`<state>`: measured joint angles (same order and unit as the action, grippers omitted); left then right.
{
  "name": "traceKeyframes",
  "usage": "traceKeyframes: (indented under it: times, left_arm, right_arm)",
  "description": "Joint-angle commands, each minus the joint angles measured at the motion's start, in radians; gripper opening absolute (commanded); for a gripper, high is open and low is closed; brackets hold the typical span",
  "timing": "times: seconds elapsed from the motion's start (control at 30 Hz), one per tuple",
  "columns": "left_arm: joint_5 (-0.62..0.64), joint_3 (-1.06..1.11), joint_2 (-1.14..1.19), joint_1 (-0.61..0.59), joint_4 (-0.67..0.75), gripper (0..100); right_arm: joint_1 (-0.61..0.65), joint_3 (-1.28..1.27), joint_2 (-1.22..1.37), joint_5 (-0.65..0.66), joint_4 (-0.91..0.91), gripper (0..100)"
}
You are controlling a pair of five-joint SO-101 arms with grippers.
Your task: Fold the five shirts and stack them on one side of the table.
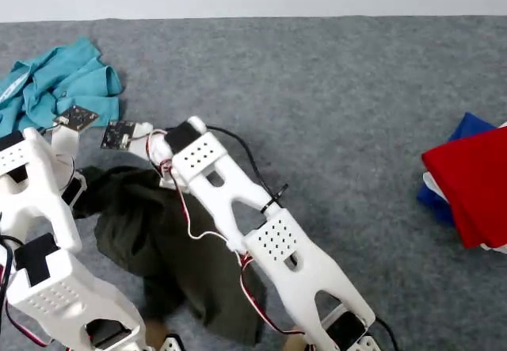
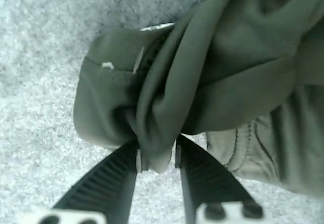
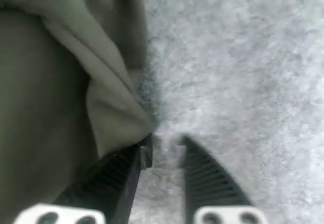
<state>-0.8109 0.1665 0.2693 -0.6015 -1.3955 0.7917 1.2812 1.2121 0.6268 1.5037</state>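
Slippage risk: olive shirt (image 1: 158, 240), crumpled on the surface (image 1: 333, 89) between the arms, is pinched by one bunched fold in the closed left hand (image 2: 157, 158) while the right hand (image 3: 164, 153) is nearly closed and empty beside its edge, so a lift could skew it.

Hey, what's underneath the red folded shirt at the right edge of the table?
Under the red folded shirt, a blue folded shirt pokes out, plus slivers of white fabric. How much else lies beneath is covered.
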Motion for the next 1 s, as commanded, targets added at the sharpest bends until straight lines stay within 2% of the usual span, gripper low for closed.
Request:
traceKeyframes:
  times: [0.0,0.3,0.47,0.53,0.7,0.97]
  left_arm:
    - [0.009,-0.039,-0.014,-0.003,0.011,10]
    - [0.075,-0.245,-0.014,-0.002,-0.097,10]
    - [0.075,-0.251,-0.006,-0.009,-0.103,10]
    - [0.075,-0.249,-0.005,-0.025,-0.117,10]
    - [0.071,-0.249,-0.003,-0.106,-0.118,10]
    - [0.069,-0.249,-0.002,-0.206,-0.118,10]
  right_arm:
    - [-0.022,0.084,-0.018,-0.005,0.010,1.2]
    - [-0.074,0.336,-0.016,-0.003,0.189,1.1]
    - [-0.067,0.365,-0.007,-0.011,0.240,1.9]
    - [-0.050,0.365,-0.007,-0.014,0.249,6.3]
    - [0.016,0.364,-0.005,-0.084,0.243,24.3]
    - [0.079,0.259,0.058,-0.083,0.122,25.1]
